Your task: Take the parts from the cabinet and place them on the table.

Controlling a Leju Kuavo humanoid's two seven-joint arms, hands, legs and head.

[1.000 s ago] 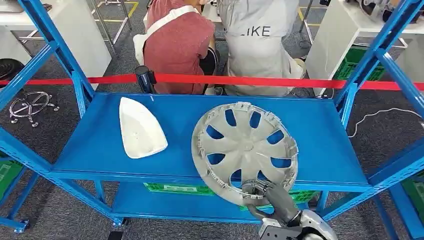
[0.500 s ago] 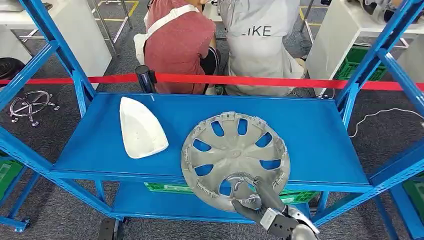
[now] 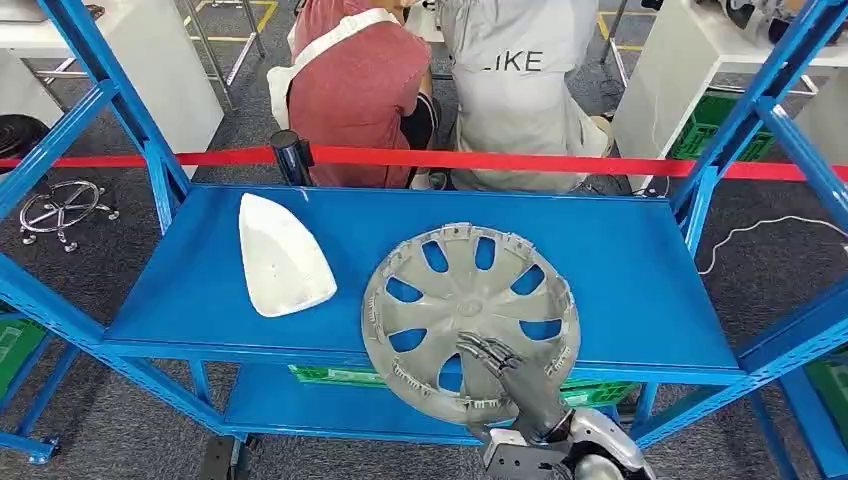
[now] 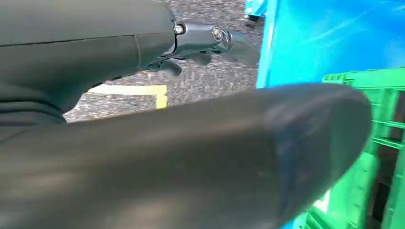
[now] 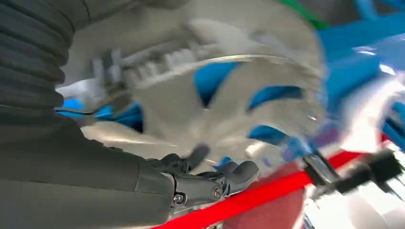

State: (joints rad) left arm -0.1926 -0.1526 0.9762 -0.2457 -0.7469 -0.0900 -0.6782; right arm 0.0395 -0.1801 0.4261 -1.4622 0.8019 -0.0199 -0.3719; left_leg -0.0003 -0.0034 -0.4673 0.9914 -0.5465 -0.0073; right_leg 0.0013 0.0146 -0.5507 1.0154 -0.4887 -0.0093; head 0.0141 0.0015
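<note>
Robot's right hand point(image 3: 505, 375) is open at hubcap's point(image 3: 470, 315) near rim, fingers over the face, hubcap still on blue shelf point(image 3: 640, 260). White part point(image 3: 282, 256) lies apart. Left hand's state: open, empty

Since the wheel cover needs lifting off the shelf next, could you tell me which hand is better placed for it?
The right hand, probably. It lies on the wheel cover's near edge, which overhangs the blue shelf. The left hand hangs low beside the shelf frame, away from the parts.
</note>
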